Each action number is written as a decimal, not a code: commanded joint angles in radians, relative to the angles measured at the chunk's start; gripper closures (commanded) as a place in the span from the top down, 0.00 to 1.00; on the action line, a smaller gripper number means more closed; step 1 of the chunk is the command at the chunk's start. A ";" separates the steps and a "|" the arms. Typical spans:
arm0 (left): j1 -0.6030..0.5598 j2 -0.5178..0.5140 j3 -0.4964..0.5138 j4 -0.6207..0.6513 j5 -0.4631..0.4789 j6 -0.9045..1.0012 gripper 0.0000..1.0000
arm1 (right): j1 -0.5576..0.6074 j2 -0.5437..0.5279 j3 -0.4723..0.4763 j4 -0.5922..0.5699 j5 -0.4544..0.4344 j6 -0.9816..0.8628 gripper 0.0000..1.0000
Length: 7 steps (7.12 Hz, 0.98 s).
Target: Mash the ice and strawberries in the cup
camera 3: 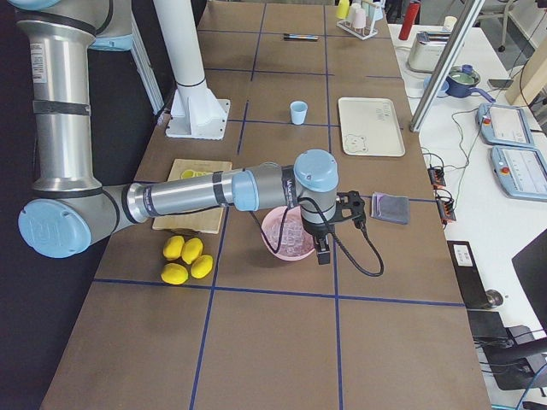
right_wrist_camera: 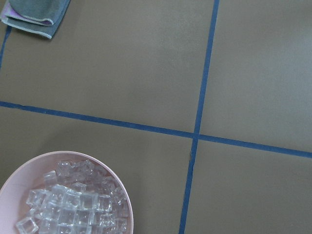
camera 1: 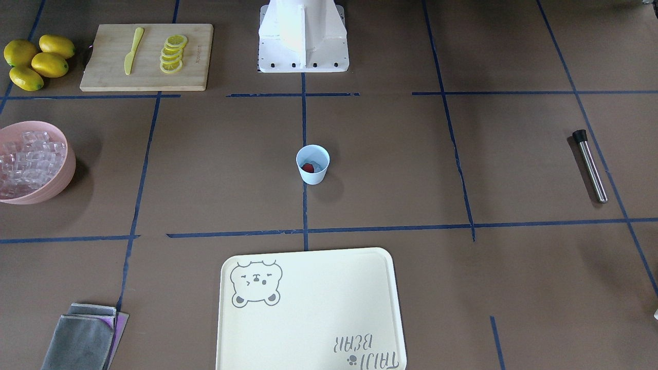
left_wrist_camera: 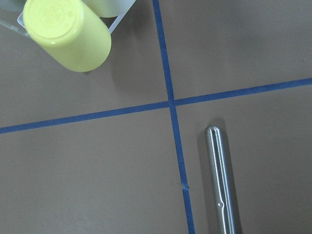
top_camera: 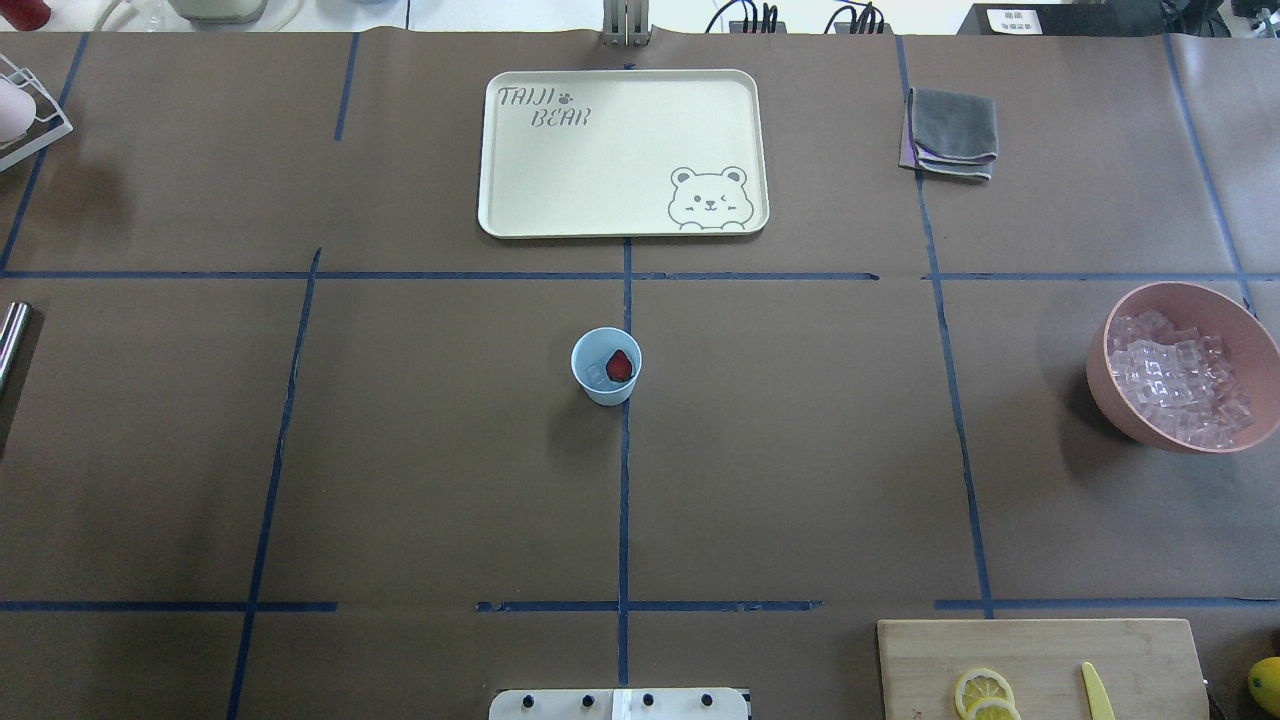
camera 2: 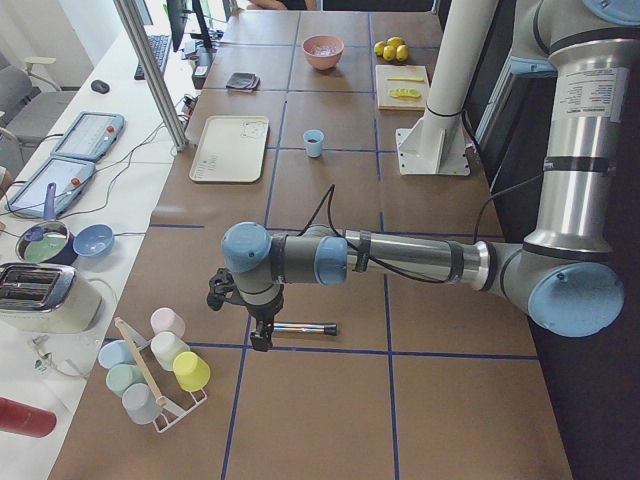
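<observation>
Overhead exterior, left to right: the steel muddler point(top_camera: 10, 340) pokes in at the left edge, the cup point(top_camera: 606, 393) stands mid-frame with the strawberry point(top_camera: 620, 365) and ice point(top_camera: 596, 375) inside, and the pink bowl point(top_camera: 1115, 405) sits far right. Your left gripper point(camera 2: 258, 338) hangs by the muddler's end, your right gripper point(camera 3: 323, 252) over the bowl (both are apart). Fetching the muddler looks like your step: centre over its shaft, close square across it, lift level.
</observation>
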 commanded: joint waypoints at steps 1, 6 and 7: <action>-0.013 0.016 0.014 -0.001 -0.010 -0.002 1.00 | 0.000 0.000 -0.027 0.001 0.002 0.003 1.00; -0.011 0.013 0.026 -0.007 -0.010 -0.002 1.00 | 0.000 -0.008 -0.090 0.001 0.009 -0.003 1.00; -0.011 0.012 0.026 -0.007 -0.010 -0.003 1.00 | 0.000 -0.008 -0.126 0.002 0.014 -0.005 1.00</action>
